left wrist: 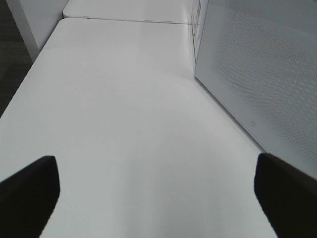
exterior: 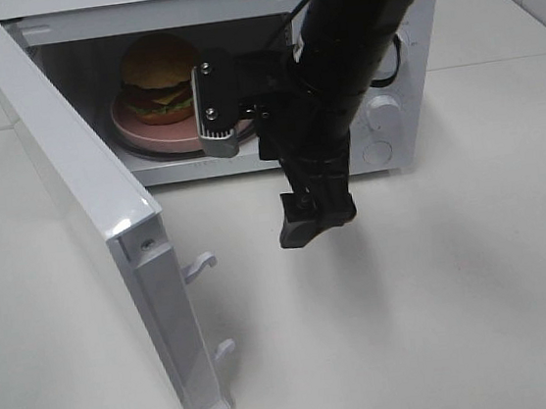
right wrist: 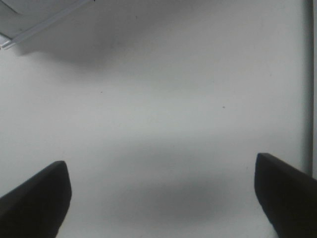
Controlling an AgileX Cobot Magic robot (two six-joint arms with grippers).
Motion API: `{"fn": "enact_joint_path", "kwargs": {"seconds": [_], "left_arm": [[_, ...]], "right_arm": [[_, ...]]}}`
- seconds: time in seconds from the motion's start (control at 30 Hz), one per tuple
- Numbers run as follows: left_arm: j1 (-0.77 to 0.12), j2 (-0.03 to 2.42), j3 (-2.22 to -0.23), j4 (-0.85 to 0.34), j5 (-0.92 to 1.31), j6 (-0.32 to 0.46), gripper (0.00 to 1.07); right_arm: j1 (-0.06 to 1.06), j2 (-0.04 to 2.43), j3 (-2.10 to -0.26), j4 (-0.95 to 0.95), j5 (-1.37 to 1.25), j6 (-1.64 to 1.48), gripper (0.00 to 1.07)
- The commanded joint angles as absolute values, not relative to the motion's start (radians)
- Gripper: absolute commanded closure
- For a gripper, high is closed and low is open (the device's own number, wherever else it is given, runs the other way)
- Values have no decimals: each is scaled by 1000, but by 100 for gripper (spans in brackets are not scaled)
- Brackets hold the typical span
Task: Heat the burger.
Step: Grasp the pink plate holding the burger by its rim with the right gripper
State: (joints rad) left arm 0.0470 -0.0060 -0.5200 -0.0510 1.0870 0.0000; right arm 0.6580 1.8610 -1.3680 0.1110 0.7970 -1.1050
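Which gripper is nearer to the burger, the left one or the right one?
Right. The right gripper hangs in front of the microwave opening, near the burger. The left gripper is on the outer side of the open door, farther away.

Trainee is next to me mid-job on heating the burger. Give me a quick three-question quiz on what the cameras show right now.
1. True or false: the small round burger with the tan bun sits on the pink round plate inside the white microwave oven.
2. Pick one: the white microwave door is A) shut, B) swung wide open, C) taken off.
3. Fill in: the right gripper points down at the table with its jaws ___ and nothing between them.

Key: 1 true; 2 B; 3 open.
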Motion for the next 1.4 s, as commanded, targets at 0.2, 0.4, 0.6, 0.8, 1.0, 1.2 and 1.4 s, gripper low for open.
{"fn": "enact_joint_path", "kwargs": {"seconds": [0.2, 0.4, 0.6, 0.8, 1.0, 1.2, 1.4], "left_arm": [[49, -10, -516, -48, 1072, 0, 6], [49, -10, -516, -48, 1072, 0, 6], [49, -10, -516, -48, 1072, 0, 6], [49, -10, -516, -48, 1072, 0, 6], [49, -10, -516, -48, 1072, 0, 6], [49, -10, -516, -48, 1072, 0, 6], [49, -10, -516, -48, 1072, 0, 6]], "right_arm": [[665, 2004, -1563, 111, 875, -1179, 11], [665, 2103, -1701, 110, 910, -1182, 12], [665, 2155, -1775, 110, 937, -1195, 12], [665, 2237, -1881, 113, 965, -1208, 13], [665, 2291, -1958, 117, 973, -1216, 14], [665, 2335, -2026, 117, 990, -1219, 15], [663, 2373, -2086, 113, 975, -1212, 15]]}}
